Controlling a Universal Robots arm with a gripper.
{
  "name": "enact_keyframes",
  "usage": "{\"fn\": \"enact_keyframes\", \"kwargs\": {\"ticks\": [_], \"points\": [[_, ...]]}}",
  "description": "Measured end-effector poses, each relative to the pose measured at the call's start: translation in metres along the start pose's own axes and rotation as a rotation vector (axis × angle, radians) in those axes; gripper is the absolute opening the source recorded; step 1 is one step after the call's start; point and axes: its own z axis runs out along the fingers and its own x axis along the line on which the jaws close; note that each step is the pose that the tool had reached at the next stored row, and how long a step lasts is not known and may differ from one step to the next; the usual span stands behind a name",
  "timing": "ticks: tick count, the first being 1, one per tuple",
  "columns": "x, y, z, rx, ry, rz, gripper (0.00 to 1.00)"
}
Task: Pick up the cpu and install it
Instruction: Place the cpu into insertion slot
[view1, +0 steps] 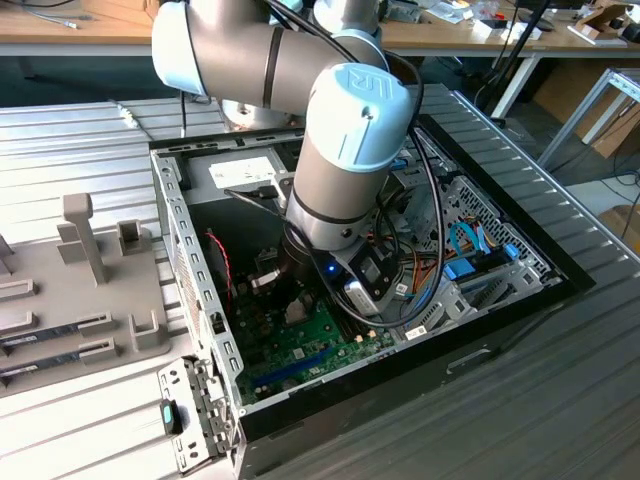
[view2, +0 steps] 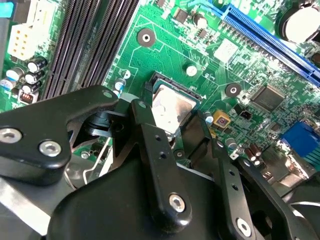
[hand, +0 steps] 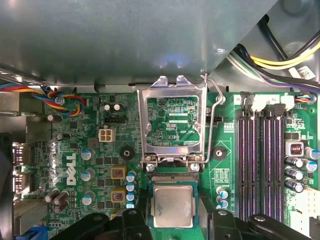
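Observation:
The cpu (hand: 172, 205), a flat silvery square with a thin green rim, lies level in or just over the black socket on the green motherboard (hand: 100, 165). In the second wrist view the cpu (view2: 172, 106) shows the same way. My gripper (hand: 172, 216) straddles it, one black finger (hand: 136, 222) against each of two opposite edges, shut on it. The gripper (view2: 172, 127) appears in the second wrist view too. In the exterior view the gripper (view1: 290, 300) reaches down into the open computer case (view1: 190, 270).
The socket's metal load plate (hand: 172, 90) stands flipped open beside the cpu, its wire lever (hand: 212, 125) raised. Memory slots (hand: 260, 165), capacitors (hand: 131, 187), bundled cables (hand: 65, 102) and a grey metal box (hand: 125, 40) crowd around. A grey fixture tray (view1: 80, 290) lies at the exterior view's left.

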Motion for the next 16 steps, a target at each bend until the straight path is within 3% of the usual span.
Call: {"fn": "enact_keyframes", "kwargs": {"ticks": [8,10,13,16], "points": [[0.0,0.0,0.0002,-0.0004,-0.0002,0.0,0.47],[0.0,0.0,0.0002,-0.0005,-0.0002,0.0,0.55],[0.0,-0.0001,0.0,-0.0004,-0.0001,0.0,0.55],[0.0001,0.0,-0.0042,-0.0004,-0.0001,0.0,0.55]]}}
